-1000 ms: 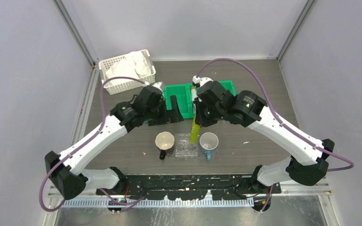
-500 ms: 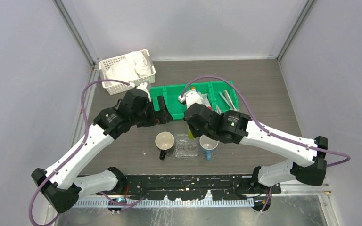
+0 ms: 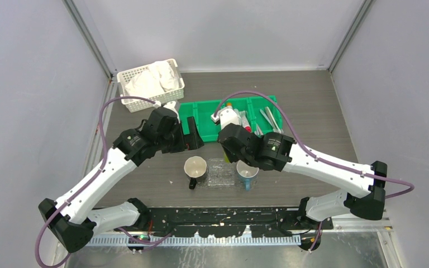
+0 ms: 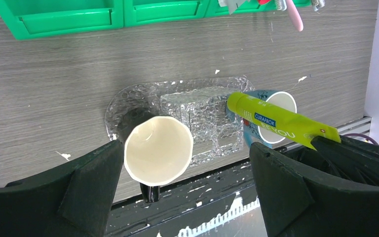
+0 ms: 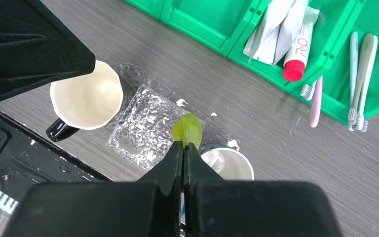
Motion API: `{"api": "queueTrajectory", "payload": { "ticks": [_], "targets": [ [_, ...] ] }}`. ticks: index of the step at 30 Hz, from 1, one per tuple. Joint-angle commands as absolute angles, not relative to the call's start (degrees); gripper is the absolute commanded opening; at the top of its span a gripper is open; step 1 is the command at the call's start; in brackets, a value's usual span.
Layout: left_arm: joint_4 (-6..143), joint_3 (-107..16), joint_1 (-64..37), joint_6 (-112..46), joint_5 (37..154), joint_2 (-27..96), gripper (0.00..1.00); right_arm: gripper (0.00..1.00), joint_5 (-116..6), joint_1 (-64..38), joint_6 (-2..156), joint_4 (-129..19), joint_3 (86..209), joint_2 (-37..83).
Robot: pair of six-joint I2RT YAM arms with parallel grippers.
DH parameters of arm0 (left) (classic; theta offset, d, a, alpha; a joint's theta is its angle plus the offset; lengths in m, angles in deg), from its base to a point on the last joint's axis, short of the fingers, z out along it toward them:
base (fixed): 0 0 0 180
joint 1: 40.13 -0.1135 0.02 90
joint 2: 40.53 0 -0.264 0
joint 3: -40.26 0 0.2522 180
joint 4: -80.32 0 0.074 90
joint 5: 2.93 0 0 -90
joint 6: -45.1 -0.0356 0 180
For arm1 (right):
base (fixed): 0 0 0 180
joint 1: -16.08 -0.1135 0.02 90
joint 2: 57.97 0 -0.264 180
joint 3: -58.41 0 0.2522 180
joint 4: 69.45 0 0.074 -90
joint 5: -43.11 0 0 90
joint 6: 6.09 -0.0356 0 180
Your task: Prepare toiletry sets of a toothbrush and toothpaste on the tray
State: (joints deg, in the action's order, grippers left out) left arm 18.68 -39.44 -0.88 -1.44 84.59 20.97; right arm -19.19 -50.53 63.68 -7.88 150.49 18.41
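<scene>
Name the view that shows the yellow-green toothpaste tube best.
Left wrist: the yellow-green tube shows side-on, label readable. Right wrist sees it end-on past the right claw; top external mostly hides it under the right arm.

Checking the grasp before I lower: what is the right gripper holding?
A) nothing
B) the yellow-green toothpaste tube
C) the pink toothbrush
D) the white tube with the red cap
B: the right gripper is shut on the yellow-green toothpaste tube; the pink toothbrush and white tube lie at the green bin.
</scene>
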Motion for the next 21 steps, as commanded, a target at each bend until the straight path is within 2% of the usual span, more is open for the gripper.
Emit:
{"api": "queueTrajectory", "payload": {
  "ticks": [1,21],
  "targets": [
    [19.89,-39.16,-1.28,-1.48,84.65,20.48,1.00,0.01,-19.73,-50.54,63.29,-10.34,150.61,15.55],
    [21.07,-37.69,-1.28,-1.05,84.91,20.90,1.00,0.01,-23.33,-51.22,62.29,-11.91,147.45,15.20]
  ]
}}
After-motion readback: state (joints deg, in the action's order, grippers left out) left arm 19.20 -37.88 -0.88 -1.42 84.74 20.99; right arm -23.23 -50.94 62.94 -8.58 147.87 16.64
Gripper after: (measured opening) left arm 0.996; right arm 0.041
